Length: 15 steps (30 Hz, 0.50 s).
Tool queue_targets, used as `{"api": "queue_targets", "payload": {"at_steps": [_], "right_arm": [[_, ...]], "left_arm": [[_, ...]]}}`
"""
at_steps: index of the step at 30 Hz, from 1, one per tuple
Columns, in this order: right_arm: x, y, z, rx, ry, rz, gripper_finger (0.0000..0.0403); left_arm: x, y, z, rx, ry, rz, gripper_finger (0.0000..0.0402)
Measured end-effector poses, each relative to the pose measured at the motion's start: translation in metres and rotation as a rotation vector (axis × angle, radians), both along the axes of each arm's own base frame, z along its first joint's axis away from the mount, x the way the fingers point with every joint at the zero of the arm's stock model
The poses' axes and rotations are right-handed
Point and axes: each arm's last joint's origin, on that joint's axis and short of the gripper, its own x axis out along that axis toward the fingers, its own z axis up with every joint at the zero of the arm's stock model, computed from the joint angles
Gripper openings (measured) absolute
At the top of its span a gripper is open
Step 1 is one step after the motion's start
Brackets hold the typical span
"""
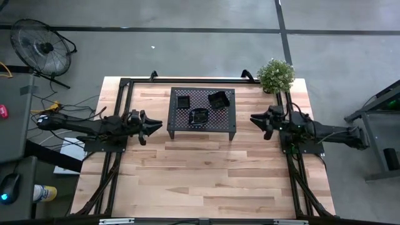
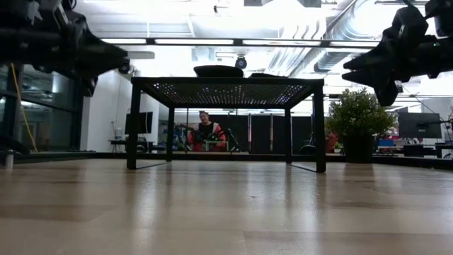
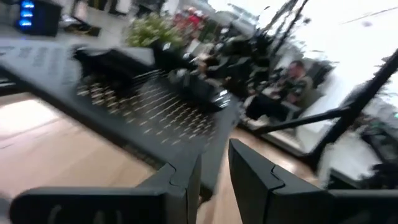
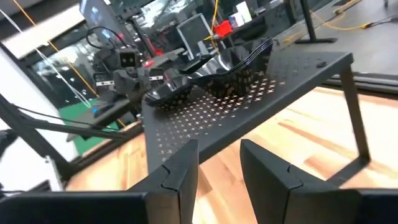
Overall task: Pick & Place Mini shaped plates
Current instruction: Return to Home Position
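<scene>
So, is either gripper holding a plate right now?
No: the left gripper and right gripper hang either side of the mesh rack, empty, while the plates sit on top of it.

**Overhead view.** You had before you a pale, plank-jointed wooden table. A black perforated metal rack on four legs stood near its far edge, about midway across. A small potted plant with green leaves stood at the table's far right corner, near the rack's right end. Off the table lay a grey concrete floor crossed by dark lines. There you could see a round black wire-caged fan beyond the far left corner.

**Table-height view.** Between the rack's legs, you saw a seated person in a red and dark top in the room behind.
</scene>
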Motion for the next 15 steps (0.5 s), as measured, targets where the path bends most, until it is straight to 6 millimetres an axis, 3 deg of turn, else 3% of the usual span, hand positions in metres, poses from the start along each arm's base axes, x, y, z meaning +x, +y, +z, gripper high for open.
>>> {"api": "queue_targets", "payload": {"at_steps": [15], "right_arm": [[0.000,-0.001,-0.001,-0.057,0.026,-0.025,0.0114]], "left_arm": [[-0.001,0.002,-0.016,0.022,0.170,0.066,0.0078]]}}
